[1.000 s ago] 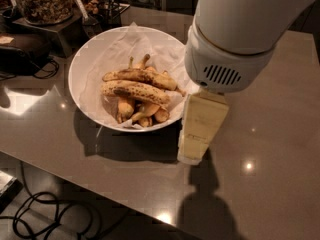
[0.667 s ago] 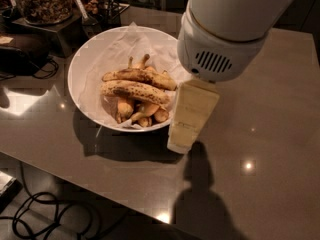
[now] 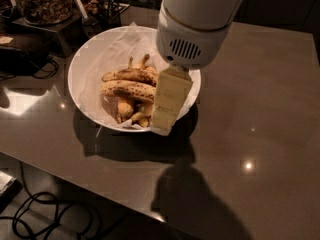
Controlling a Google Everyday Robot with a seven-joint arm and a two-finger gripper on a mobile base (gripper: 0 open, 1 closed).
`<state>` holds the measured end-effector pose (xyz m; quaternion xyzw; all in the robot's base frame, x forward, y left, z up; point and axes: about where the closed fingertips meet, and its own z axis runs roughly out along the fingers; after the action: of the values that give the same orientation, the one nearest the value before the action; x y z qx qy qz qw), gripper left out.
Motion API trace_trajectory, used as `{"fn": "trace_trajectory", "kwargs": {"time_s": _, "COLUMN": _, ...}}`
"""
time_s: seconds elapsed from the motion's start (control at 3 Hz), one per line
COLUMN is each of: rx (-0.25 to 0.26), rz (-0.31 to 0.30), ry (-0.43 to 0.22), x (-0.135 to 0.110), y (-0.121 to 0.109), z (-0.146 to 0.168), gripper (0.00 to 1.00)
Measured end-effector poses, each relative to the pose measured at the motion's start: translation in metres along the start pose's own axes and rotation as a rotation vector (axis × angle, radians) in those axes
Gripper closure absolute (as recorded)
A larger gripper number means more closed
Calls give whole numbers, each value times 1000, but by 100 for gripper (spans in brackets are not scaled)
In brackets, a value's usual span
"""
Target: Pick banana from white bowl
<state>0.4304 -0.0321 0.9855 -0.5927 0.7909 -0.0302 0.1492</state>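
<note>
The white bowl (image 3: 80, 69) sits on the grey table, lined with crumpled white paper. In it lies the banana (image 3: 127, 90), long, thick and yellow with dark speckles, across the middle. A slimmer, browner banana (image 3: 129, 75) lies just behind it, and short stubby bananas (image 3: 125, 110) lie in front. My gripper (image 3: 167, 104) hangs from the white arm over the bowl's right side, its cream finger reaching down to the bowl's near right rim and covering the banana's right end.
Dark containers of snacks (image 3: 40, 1) and a black stand stand behind the bowl at top left. Black cables (image 3: 35, 216) lie on the floor below the table's near edge. The grey table top (image 3: 260, 114) stretches to the right.
My arm and gripper have moved left, from beside the bowl's right rim to over the bowl's right side. The bananas have not moved.
</note>
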Motion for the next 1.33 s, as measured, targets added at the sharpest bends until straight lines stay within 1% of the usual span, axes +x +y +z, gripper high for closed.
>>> {"fn": "trace_trajectory", "kwargs": {"time_s": 0.33, "rx": -47, "rz": -14, "ry": 17, "x": -11, "y": 3, "z": 18, "gripper": 10}}
{"fn": "trace_trajectory", "kwargs": {"time_s": 0.67, "rx": -80, "rz": -20, "ry": 24, "x": -20, "y": 7, "z": 31, "gripper": 23}}
{"fn": "trace_trajectory", "kwargs": {"time_s": 1.0, "rx": -95, "rz": -25, "ry": 25, "x": -29, "y": 11, "z": 40, "gripper": 35}}
{"fn": "trace_trajectory", "kwargs": {"time_s": 1.33, "rx": -100, "rz": -28, "ry": 29, "x": -35, "y": 9, "z": 46, "gripper": 43}}
